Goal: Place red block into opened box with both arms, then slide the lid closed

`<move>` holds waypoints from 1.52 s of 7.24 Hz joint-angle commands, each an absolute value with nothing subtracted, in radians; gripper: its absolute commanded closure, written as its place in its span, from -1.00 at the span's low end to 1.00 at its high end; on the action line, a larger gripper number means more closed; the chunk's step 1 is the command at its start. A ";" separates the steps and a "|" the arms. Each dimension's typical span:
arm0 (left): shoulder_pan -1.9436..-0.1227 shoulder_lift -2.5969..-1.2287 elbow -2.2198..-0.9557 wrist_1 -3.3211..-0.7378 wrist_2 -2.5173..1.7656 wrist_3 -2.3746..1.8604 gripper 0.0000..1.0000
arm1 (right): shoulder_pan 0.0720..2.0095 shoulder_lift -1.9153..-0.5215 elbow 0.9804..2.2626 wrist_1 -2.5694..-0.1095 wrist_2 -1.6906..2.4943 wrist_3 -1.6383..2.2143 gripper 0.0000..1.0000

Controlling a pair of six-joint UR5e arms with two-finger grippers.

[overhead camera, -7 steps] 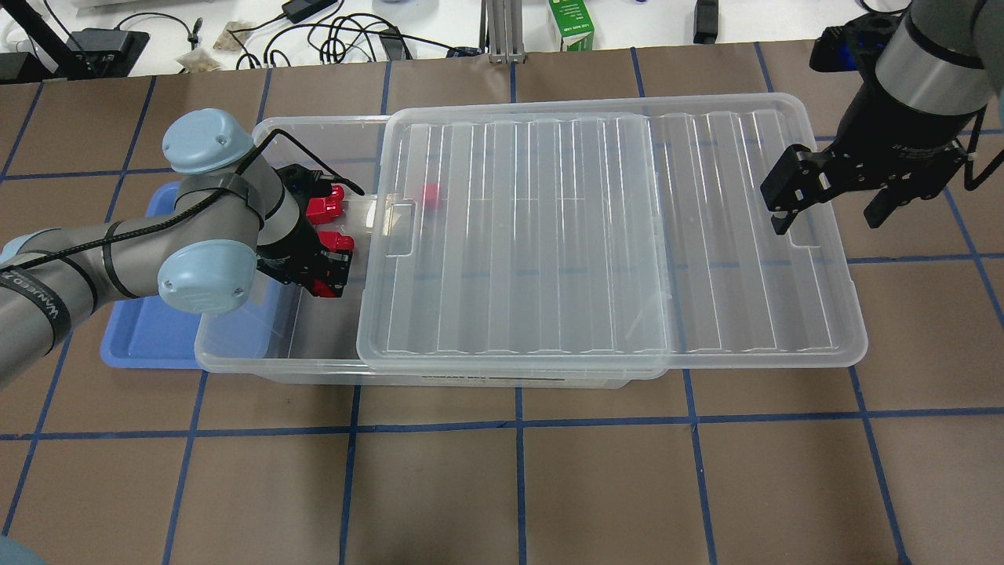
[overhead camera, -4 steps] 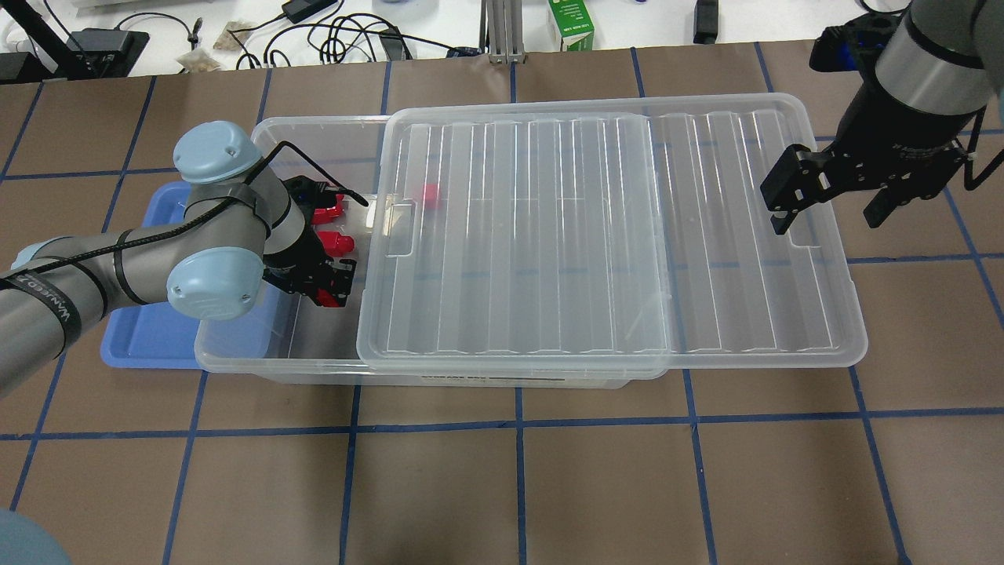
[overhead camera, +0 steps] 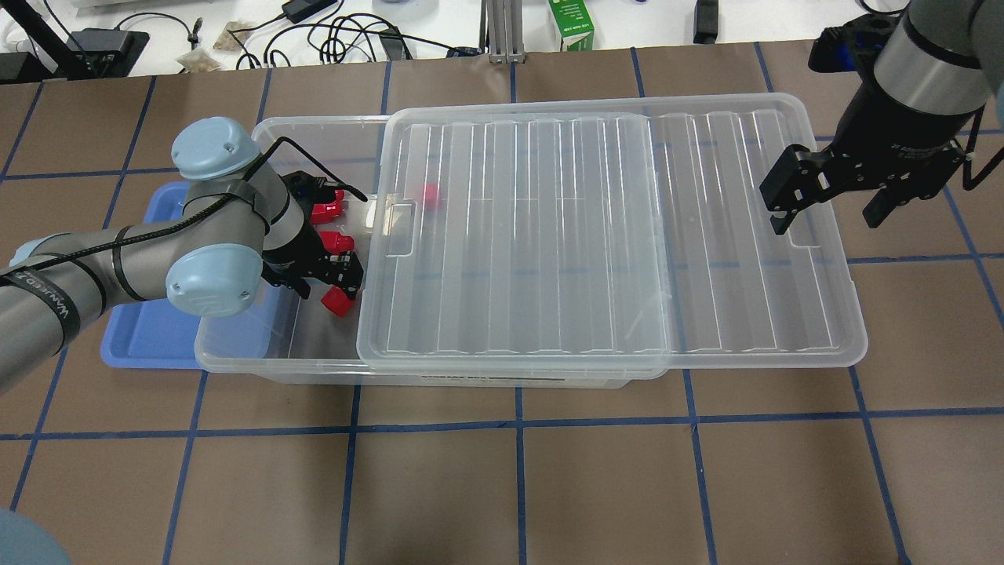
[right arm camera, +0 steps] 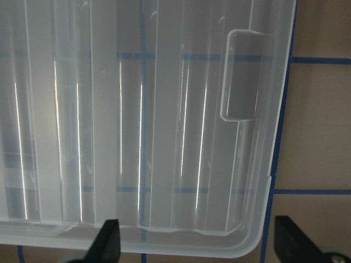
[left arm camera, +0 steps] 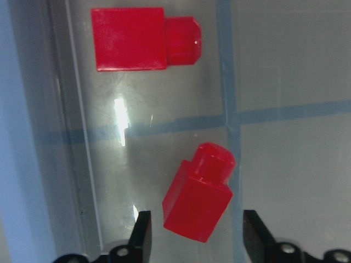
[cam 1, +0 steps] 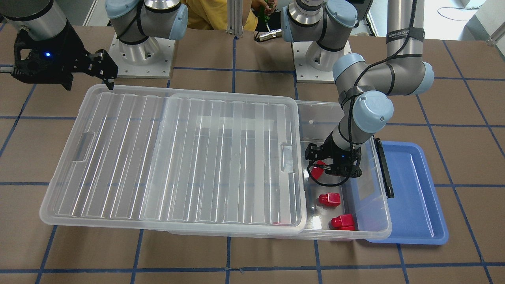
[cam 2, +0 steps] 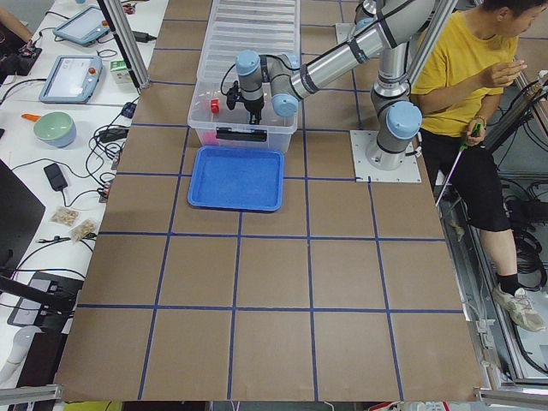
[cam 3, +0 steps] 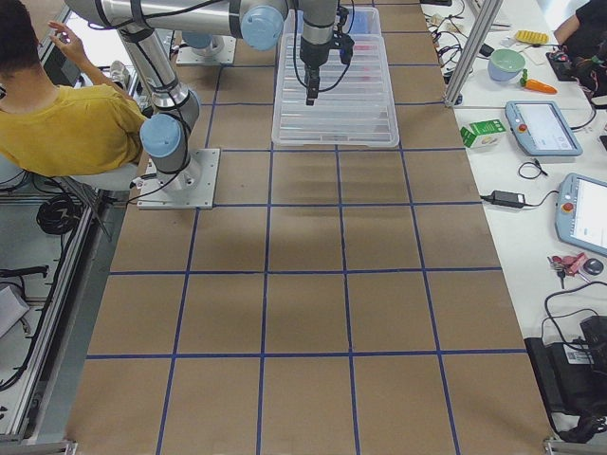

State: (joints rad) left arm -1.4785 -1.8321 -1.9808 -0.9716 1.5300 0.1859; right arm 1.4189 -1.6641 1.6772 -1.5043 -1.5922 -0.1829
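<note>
Gaping left pincer (left arm camera: pixel 196 227) over red block (left arm camera: pixel 198 200), just beside lid (overhead camera: pixel 510 235) edge

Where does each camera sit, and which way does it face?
Front-facing: across the table, facing the robot; left end effector inside the box.
Overhead: behind the robot, looking forward-down; right end effector over the lid.
Exterior left: table end, left arm nearest.
Exterior right: opposite end, right arm nearest.
Left wrist: down at a red block between its fingers.
Right wrist: down at the lid's corner, fingers showing.
Shared: front-facing and overhead both show box and lid.
</note>
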 commanded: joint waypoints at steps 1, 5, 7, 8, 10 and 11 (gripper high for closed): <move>-1.479 -1.796 -1.950 -0.989 1.535 0.186 -1.00 | 1.416 -1.663 1.677 -1.505 -1.592 -0.184 -1.00; -1.502 -1.669 -1.641 -1.436 1.532 0.184 -1.00 | 1.300 -1.646 1.677 -1.543 -1.603 -0.195 -1.00; -1.516 -1.623 -1.521 -1.575 1.567 0.184 -1.00 | 1.240 -1.611 1.678 -1.601 -1.603 -0.198 -1.00; -1.517 -1.593 -1.488 -1.601 1.591 0.184 -1.00 | 1.235 -1.521 1.677 -1.671 -1.609 -0.198 -1.00; -1.517 -1.577 -1.514 -1.598 1.600 0.184 -1.00 | 1.230 -1.493 1.678 -1.735 -1.640 -0.296 -1.00; -1.519 -1.568 -1.549 -1.586 1.597 0.173 -1.00 | 1.215 -1.468 1.678 -1.736 -1.640 -0.301 -1.00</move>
State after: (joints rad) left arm -1.5174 -1.5786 -1.5147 -1.5940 1.5961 0.1810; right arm 1.2278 -1.4952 1.6776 -1.7242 -1.6355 -0.2770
